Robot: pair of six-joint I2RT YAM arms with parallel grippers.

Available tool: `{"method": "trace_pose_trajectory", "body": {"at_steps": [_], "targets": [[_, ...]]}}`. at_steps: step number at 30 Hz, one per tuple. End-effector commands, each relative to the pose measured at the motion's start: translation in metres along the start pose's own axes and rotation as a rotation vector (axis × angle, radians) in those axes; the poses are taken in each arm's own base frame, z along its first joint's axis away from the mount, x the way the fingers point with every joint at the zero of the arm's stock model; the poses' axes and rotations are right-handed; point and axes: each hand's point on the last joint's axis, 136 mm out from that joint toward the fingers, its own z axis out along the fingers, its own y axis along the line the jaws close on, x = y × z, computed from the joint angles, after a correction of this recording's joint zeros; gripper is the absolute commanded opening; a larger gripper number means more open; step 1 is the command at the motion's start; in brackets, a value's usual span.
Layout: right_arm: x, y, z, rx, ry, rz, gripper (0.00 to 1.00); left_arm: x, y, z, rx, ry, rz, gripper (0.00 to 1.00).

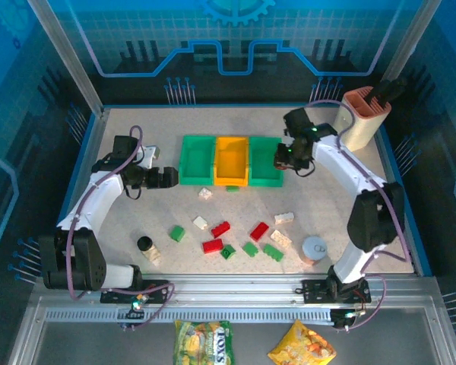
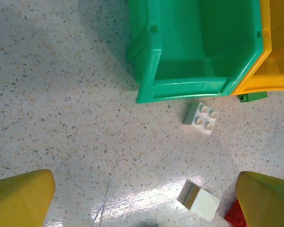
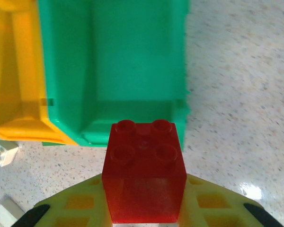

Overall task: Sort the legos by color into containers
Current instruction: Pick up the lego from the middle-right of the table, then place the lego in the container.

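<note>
A: Why is the right gripper (image 1: 287, 157) hanging by the right green bin (image 3: 132, 61)?
B: It is clenching a red brick (image 3: 144, 172) at the bin's near wall — likely lining up a drop.
A: And the left gripper (image 1: 166, 177)?
B: Gaping wide, gripping nothing, beside the left green bin (image 2: 189, 87), near a cream brick (image 2: 201, 118). The other legos (image 1: 220, 229) are lying scattered on the table (image 1: 129, 220).

Right tool (image 3: 144, 208): yellow fingers (image 3: 75, 203), red brick (image 3: 144, 156) between. Ahead of it green bin (image 3: 132, 61), orange-yellow bin (image 3: 14, 71) alongside. Table (image 2: 61, 94) cream, dark-speckled. Left tool (image 2: 142, 198): yellow pads (image 2: 19, 198); cream bricks (image 2: 201, 118) ahead, green brick (image 2: 253, 97) beyond.
</note>
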Motion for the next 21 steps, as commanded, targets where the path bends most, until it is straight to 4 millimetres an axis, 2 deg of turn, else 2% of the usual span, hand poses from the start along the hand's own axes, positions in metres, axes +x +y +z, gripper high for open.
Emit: {"method": "trace_pose_trajectory", "body": {"at_steps": [1,10,21], "targets": [[0.001,0.010,0.008,0.091,0.050,-0.136,0.09,0.001,-0.002,-0.002,0.011,0.008,0.020,0.99],[-0.024,0.024,0.051,0.147,0.077,-0.136,0.18,0.001,-0.003,-0.001,0.018,0.010,0.017,0.99],[-0.035,0.016,0.102,0.168,0.117,-0.083,0.21,0.002,-0.003,0.000,0.019,0.014,0.014,0.99]]}}
